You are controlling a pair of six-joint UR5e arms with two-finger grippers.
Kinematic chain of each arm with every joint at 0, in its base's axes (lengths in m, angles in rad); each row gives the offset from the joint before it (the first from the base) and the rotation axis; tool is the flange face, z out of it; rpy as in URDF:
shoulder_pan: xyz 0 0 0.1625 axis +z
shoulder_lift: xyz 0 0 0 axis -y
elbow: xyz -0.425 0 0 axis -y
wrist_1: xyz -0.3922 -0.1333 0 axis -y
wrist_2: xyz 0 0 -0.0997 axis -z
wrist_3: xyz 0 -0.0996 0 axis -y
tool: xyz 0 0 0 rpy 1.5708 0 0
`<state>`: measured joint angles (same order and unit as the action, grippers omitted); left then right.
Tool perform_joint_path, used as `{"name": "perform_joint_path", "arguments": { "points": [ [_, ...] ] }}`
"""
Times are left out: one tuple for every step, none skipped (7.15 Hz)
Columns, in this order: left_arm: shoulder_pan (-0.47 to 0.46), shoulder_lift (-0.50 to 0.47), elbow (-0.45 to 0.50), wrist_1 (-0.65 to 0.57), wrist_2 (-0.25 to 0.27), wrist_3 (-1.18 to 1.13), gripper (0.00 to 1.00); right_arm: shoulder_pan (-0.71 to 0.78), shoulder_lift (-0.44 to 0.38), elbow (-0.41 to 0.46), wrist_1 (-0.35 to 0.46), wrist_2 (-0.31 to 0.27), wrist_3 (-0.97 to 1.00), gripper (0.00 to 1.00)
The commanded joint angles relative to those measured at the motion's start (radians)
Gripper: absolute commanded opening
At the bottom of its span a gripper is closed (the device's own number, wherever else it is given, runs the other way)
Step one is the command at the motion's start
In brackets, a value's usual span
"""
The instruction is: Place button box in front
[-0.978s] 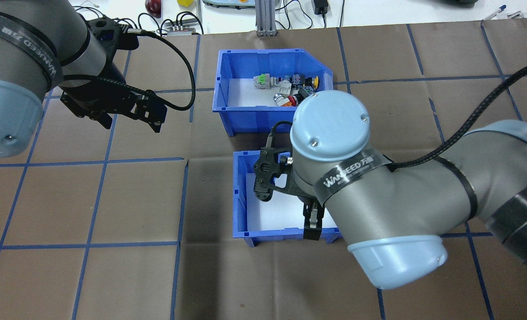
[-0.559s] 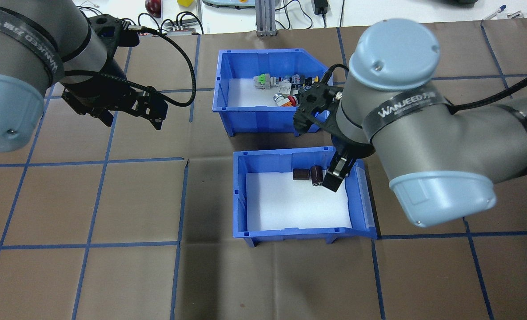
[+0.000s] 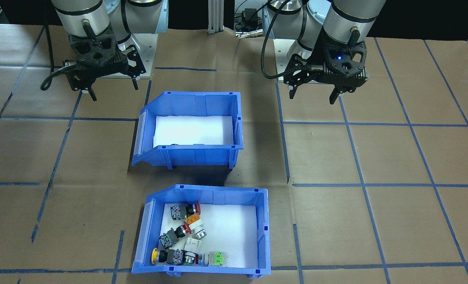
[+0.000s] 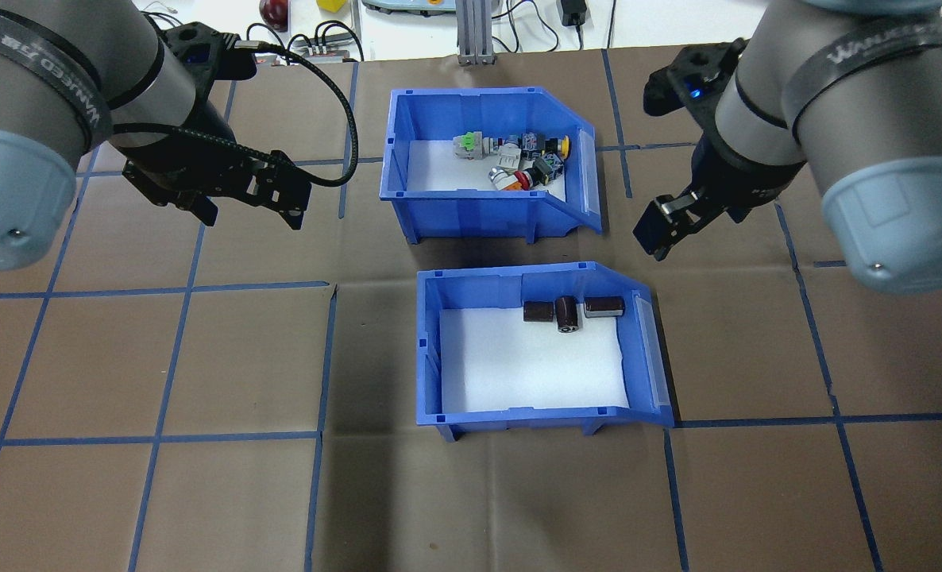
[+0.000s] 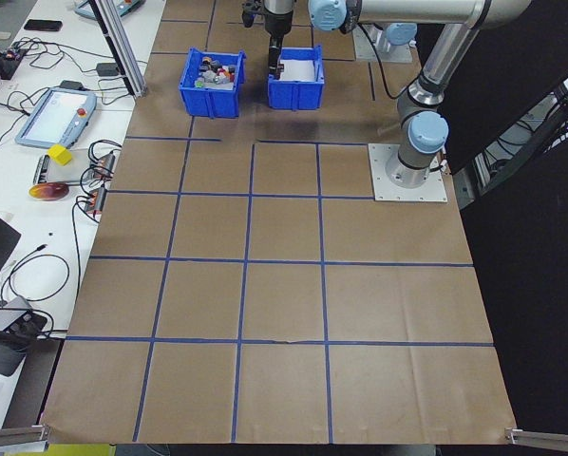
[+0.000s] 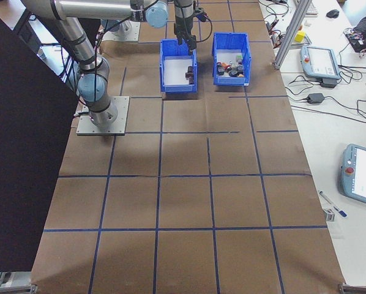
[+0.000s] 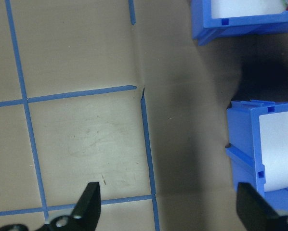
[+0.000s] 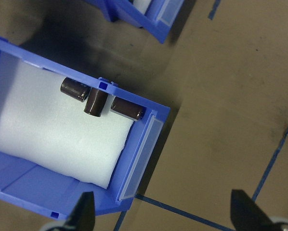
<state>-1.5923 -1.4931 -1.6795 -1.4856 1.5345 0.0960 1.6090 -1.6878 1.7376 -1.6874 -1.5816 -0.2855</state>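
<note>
The button box [image 4: 487, 163], a blue plastic bin with a white foam liner, is seen standing on the brown paper-covered table [image 4: 201, 357], in the row farther from the robot's base, and a cluster of red, green, yellow and orange push-buttons [image 4: 519, 159] is gathered inside it toward its sloped cut-away end. In the front-facing view the same button box [image 3: 202, 232] is shown lowest in the picture, on the operators' side, with the push-buttons [image 3: 182, 240] lying against its open end. Just beside it, nearer the robot and separated by a narrow strip of paper, a second blue bin [image 4: 534, 349] is placed, and three dark brown cylinders [image 4: 570, 311] are lined up along its far wall; they are also caught from above by the right wrist camera [image 8: 98, 101]. Neither bin is touched by an arm. The right gripper [image 4: 665, 226] is held in the air off the cut-away ends of the two bins, its jaws spread wide with nothing between them. The left gripper [image 4: 252, 202] is held above bare table on the other side of the bins, well apart from them, its jaws likewise spread wide and holding nothing. The paper is divided into squares by blue tape lines [image 4: 185, 286].
</note>
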Motion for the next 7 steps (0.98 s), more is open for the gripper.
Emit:
{"name": "perform_joint_path", "arguments": {
  "points": [
    [0.0, 0.01, -0.012, -0.007, 0.001, -0.001, 0.99, -0.027, 0.028, -0.068, 0.041, 0.002, 0.216, 1.0],
    [0.0, 0.007, -0.008, -0.024, 0.003, -0.001, 0.99, -0.032, 0.049, -0.084, 0.04, -0.003, 0.233, 1.0],
    [0.002, -0.008, 0.01, -0.044, 0.016, -0.001, 0.99, -0.04, 0.059, -0.082, 0.04, 0.0, 0.233, 1.0],
    [0.002, -0.012, 0.006, -0.045, 0.018, -0.002, 0.99, -0.049, 0.059, -0.084, 0.04, 0.002, 0.233, 1.0],
    [0.002, -0.004, 0.001, -0.056, 0.016, -0.006, 0.99, -0.052, 0.057, -0.082, 0.041, 0.003, 0.233, 1.0],
    [0.002, -0.015, 0.01, -0.079, 0.016, -0.043, 0.99, -0.05, 0.057, -0.084, 0.041, 0.003, 0.233, 1.0],
    [0.002, -0.009, 0.009, -0.079, 0.018, -0.048, 0.99, -0.052, 0.056, -0.084, 0.041, 0.002, 0.233, 1.0]
  ]
}}
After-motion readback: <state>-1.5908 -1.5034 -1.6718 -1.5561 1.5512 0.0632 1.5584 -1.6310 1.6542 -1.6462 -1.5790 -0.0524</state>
